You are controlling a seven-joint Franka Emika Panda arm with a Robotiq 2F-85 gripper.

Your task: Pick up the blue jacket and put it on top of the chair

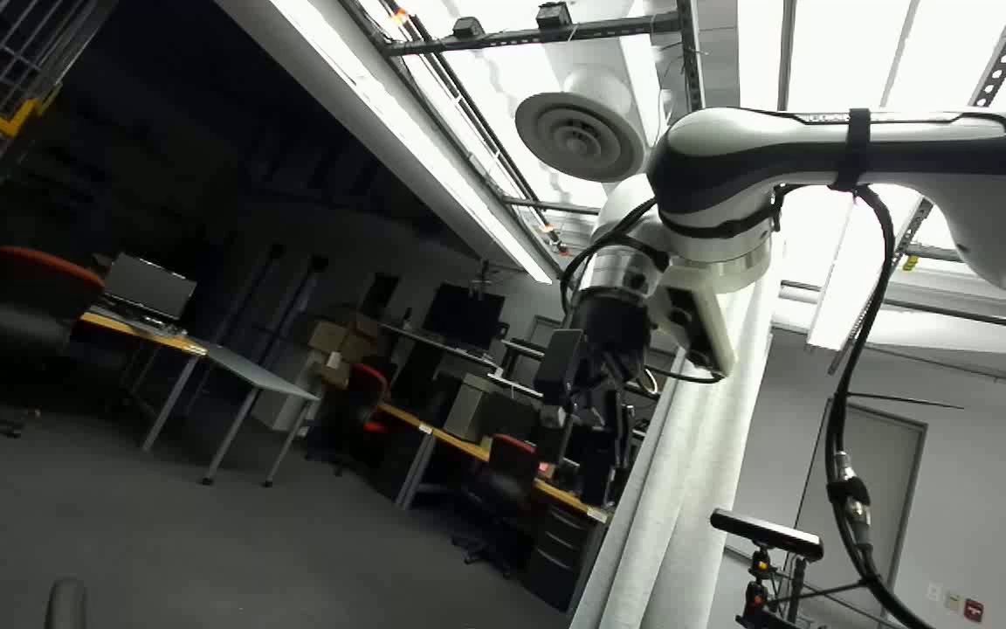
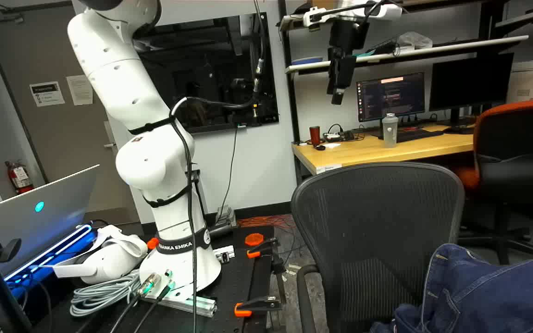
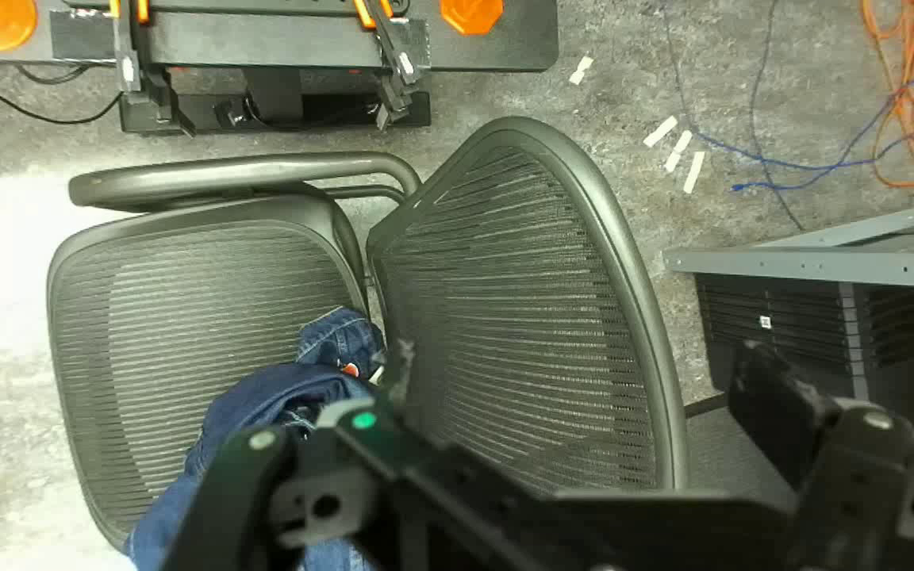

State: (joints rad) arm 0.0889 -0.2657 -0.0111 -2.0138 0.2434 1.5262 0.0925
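The pincer (image 3: 580, 365) is spread wide, gripping nothing. Toward eight o'clock in the wrist view the jacket (image 3: 251, 403) lies bunched on the chair (image 3: 187, 309), one end near the foot of its back (image 3: 520, 301). By that the placing looks done, with only backing away left; if the back's top is the goal, the whole lift remains.

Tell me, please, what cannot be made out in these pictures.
Blue jacket: full shape; cut off by right and bottom edges in an exterior view, partly covered by the gripper in the wrist view.
Mesh chair: base; below the bottom edge in an exterior view, hidden by the seat in the wrist view.
Lit monitor: its text, too small in an exterior view.
Dark rounded thing: identity; cut off by the bottom edge in an exterior view.
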